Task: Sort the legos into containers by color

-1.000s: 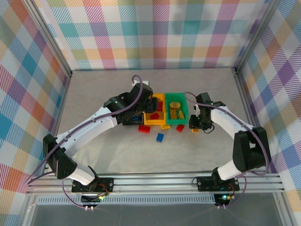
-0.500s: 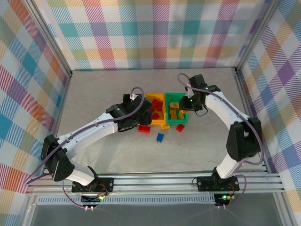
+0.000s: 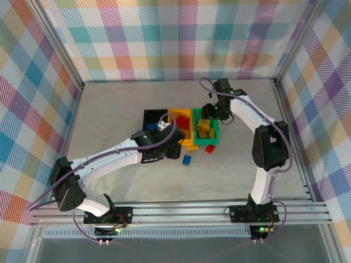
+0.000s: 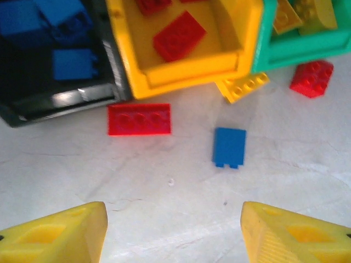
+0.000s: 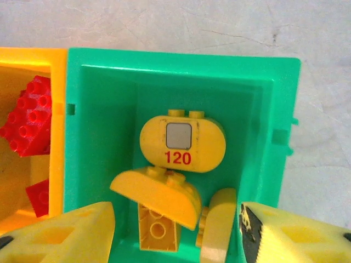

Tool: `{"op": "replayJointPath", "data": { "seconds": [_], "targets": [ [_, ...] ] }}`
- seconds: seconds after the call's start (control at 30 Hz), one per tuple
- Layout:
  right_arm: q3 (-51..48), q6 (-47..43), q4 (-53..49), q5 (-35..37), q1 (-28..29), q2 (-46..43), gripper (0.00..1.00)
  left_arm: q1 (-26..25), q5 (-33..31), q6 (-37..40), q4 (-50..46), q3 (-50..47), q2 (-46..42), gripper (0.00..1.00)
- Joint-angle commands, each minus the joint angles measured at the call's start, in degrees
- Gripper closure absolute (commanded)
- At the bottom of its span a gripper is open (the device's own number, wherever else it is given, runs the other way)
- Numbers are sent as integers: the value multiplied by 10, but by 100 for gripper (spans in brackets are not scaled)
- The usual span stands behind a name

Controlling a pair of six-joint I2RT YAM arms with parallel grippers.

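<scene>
Three containers stand side by side: a black bin [image 3: 151,116] with blue legos [image 4: 74,64], a yellow-orange bin [image 4: 186,74] with red legos [image 4: 179,36], and a green bin [image 5: 98,109] with several yellow legos [image 5: 182,143]. On the table in front of them lie a red flat brick [image 4: 139,119], a blue brick [image 4: 229,147], a yellow brick [image 4: 242,86] and a red brick [image 4: 311,78]. My left gripper [image 4: 174,235] hovers open over bare table, short of the blue brick. Over the green bin my right gripper [image 5: 178,235] is open, a curved yellow piece [image 5: 216,224] just inside its right finger.
Metal rails and plaid walls [image 3: 181,33] enclose the grey table [image 3: 120,98]. The bins sit mid-table, with open surface to the left, right and behind them. The blue brick [image 3: 187,160] is the loose piece nearest the arm bases.
My right gripper rose from the table right of the green bin, swung over that bin and opened. My left arm drew back from the bins, uncovering the black bin.
</scene>
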Motion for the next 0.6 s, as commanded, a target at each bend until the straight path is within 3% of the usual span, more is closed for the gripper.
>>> {"op": "replayJointPath", "data": {
  "seconds": [0.0, 0.2, 0.33, 0.57],
  "targets": [
    [-32, -4, -17, 3, 3, -82, 35, -26, 23, -18, 27, -3, 44, 36],
    [-126, 18, -16, 14, -2, -211, 31, -47, 37, -14, 35, 30, 131, 36],
    [-232, 59, 19, -28, -3, -302, 29, -47, 53, 6, 53, 41, 171, 36],
    [-338, 96, 21, -19, -2, -396, 27, -43, 65, 31, 71, 76, 227, 34]
  ]
}}
